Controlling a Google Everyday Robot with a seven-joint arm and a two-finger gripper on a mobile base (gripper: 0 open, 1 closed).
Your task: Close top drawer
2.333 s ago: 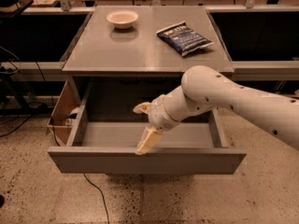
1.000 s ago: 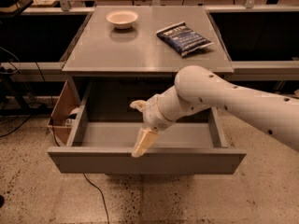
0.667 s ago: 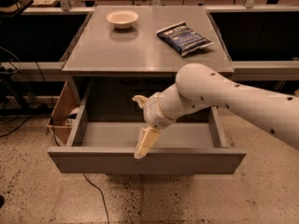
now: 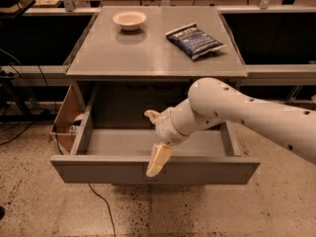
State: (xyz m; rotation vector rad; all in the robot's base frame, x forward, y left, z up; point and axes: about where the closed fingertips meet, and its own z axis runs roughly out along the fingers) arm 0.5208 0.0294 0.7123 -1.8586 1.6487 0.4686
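The top drawer (image 4: 123,171) is a wide grey drawer pulled fully out of the grey cabinet, and its grey box interior (image 4: 118,142) holds nothing. My gripper (image 4: 155,138) reaches in from the right on a white arm and hangs over the middle of the drawer's front edge. It is open and holds nothing. One cream finger (image 4: 159,160) points down across the top rim of the front panel. The other finger (image 4: 151,115) points up and back over the drawer interior.
On the cabinet top (image 4: 148,53) stand a white bowl (image 4: 129,19) at the back left and a blue snack bag (image 4: 194,40) at the back right. A cardboard box (image 4: 66,117) sits on the floor left of the drawer. A black cable (image 4: 101,204) runs over the speckled floor.
The gripper has shifted slightly right and down along the drawer's front edge. The drawer stands just as far open as before.
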